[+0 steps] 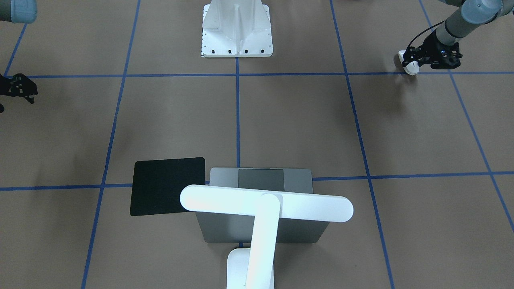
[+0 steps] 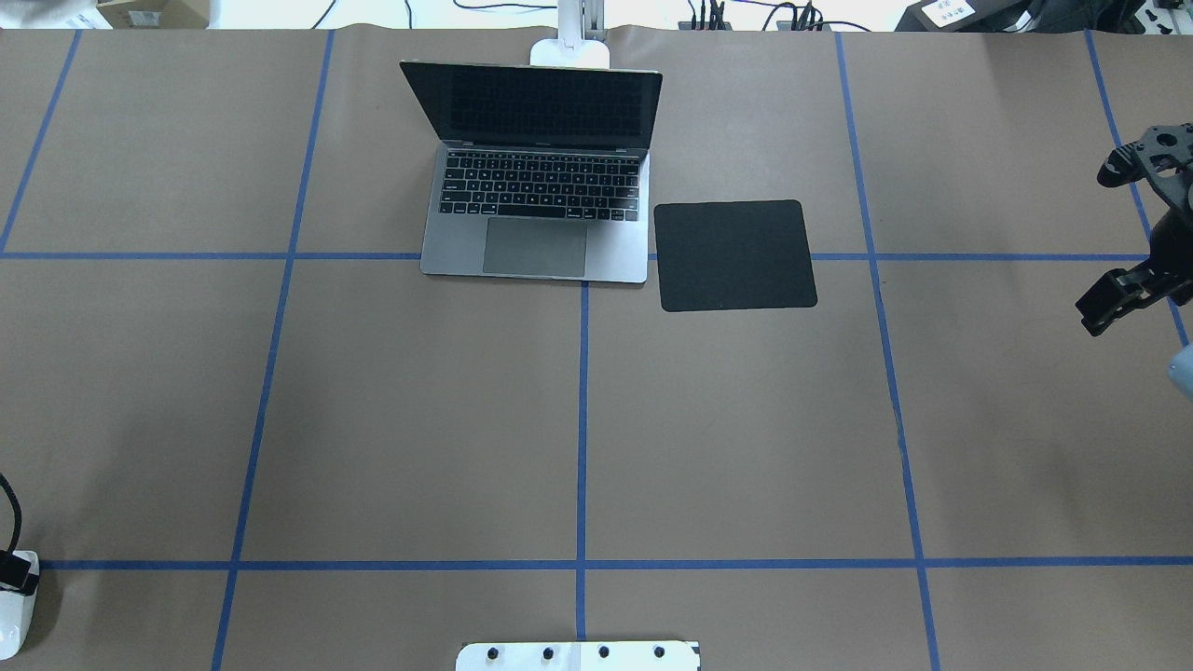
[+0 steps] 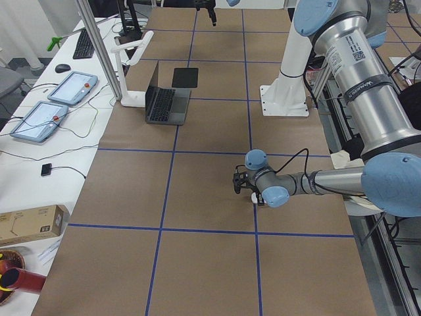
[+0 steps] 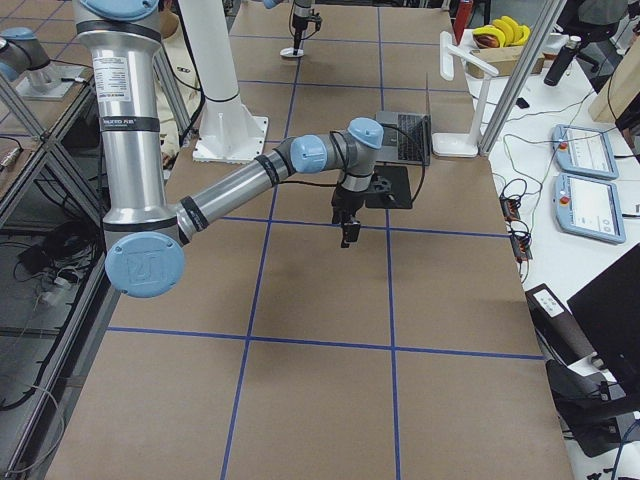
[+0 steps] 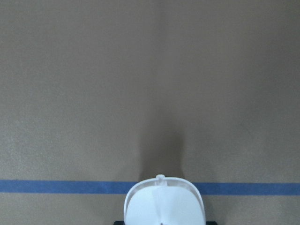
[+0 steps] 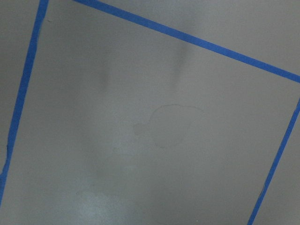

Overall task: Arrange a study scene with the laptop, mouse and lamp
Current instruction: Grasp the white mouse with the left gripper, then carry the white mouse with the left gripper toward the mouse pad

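Left fingers (image 1: 419, 58) clasping mouse (image 1: 410, 67), laptop (image 2: 541, 233) open

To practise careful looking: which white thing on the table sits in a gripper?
The small mouse, in the left gripper; the lamp and the bolted bracket stand free.

The table (image 2: 391, 419) carries one laptop (image 2: 536, 219), one lamp (image 1: 265, 208), one white mouse (image 1: 410, 68), one black square pad (image 2: 734, 254) and one white ribbed bracket (image 1: 237, 30). There are two hands, the left hand (image 1: 413, 61) and the right hand (image 2: 1109, 244). A side table holds two flat control tablets (image 3: 74, 87), one keyboard (image 3: 84, 43) and one cardboard box (image 3: 29, 224).
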